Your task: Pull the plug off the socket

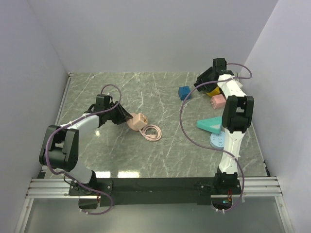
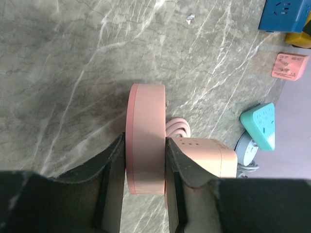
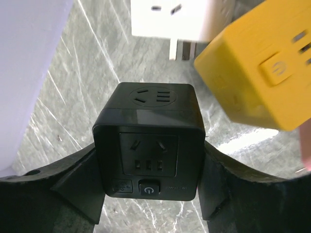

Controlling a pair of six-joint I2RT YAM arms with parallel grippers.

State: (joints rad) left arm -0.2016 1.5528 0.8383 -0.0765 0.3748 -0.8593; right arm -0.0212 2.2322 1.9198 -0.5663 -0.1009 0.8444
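Note:
My left gripper (image 1: pixel 116 115) (image 2: pixel 146 141) is shut on a flat round pink plug (image 2: pixel 146 109), squeezing its two faces. The pink socket cube (image 1: pixel 137 120) (image 2: pixel 210 156) lies right beside the plug, behind my right finger (image 2: pixel 182 167). I cannot tell whether the pins sit in it. The pink cable (image 1: pixel 152 132) (image 2: pixel 178 127) lies coiled next to the cube. My right gripper (image 1: pixel 208 79) (image 3: pixel 150 150) is at the far right corner, opening around a black socket cube (image 3: pixel 155 99).
At the far right stand a blue cube (image 1: pixel 184 92) (image 2: pixel 284 14), a yellow cube (image 1: pixel 214 91) (image 3: pixel 262 68), a small pink socket (image 1: pixel 217 101) (image 2: pixel 290 66), a teal triangular socket (image 1: pixel 211 125) (image 2: pixel 261 124) and a round pale-blue one (image 1: pixel 218 141). A white cube (image 3: pixel 170 17) shows in the right wrist view.

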